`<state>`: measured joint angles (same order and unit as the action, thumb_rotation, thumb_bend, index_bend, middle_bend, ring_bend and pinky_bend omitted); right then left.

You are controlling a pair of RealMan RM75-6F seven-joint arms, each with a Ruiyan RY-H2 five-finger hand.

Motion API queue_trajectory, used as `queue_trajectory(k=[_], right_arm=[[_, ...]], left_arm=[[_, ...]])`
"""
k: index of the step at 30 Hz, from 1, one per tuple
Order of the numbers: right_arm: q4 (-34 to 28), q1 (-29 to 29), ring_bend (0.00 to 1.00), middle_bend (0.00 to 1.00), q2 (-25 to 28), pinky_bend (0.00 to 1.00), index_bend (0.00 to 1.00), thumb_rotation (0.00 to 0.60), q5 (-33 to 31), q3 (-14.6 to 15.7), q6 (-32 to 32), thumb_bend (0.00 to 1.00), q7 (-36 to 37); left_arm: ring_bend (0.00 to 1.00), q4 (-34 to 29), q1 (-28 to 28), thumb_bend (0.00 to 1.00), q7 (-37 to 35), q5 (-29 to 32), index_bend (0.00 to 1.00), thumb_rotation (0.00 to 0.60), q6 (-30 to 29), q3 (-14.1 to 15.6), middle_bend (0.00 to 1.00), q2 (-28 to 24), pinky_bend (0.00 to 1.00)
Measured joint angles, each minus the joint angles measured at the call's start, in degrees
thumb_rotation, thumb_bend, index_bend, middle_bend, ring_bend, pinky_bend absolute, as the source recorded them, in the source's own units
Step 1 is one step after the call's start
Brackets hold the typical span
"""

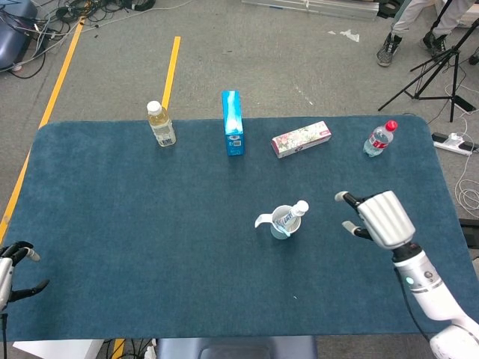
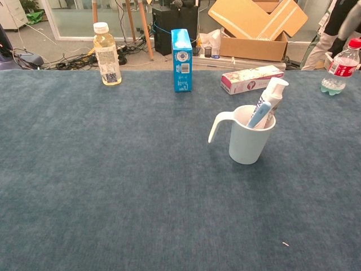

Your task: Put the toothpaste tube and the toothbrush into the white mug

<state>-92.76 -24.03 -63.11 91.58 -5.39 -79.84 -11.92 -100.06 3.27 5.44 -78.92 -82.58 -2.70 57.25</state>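
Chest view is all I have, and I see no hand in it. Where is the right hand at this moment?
Observer: The right hand is above the table, to the right of the white mug, and is not touching it.
Operator: Does it hold anything?
Observer: No, its fingers are apart and empty.
Operator: And the left hand?
Observer: The left hand is at the near left edge of the table, far from the mug, with nothing in it.
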Motion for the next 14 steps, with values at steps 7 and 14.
queue_trajectory(k=[7, 14], right_arm=[[-2.0, 5.9, 0.58, 0.51, 1.8, 0.68, 0.4, 0.6, -6.7, 0.2, -3.4, 0.09, -20.3], [-2.5, 11.8, 0.48, 0.41, -0.1, 0.56, 0.39, 0.6, -13.8, 0.6, -6.5, 0.09, -23.7]], left_arm=[[0.33, 0.9, -0.1, 0.0, -1.0, -1.0, 0.47, 0.6, -1.0, -0.2, 0.32, 0.3, 0.39], [0.33, 1.1, 0.2, 0.0, -0.9, -0.6, 0.47, 0.6, -0.2, -0.1, 0.32, 0.5, 0.39]])
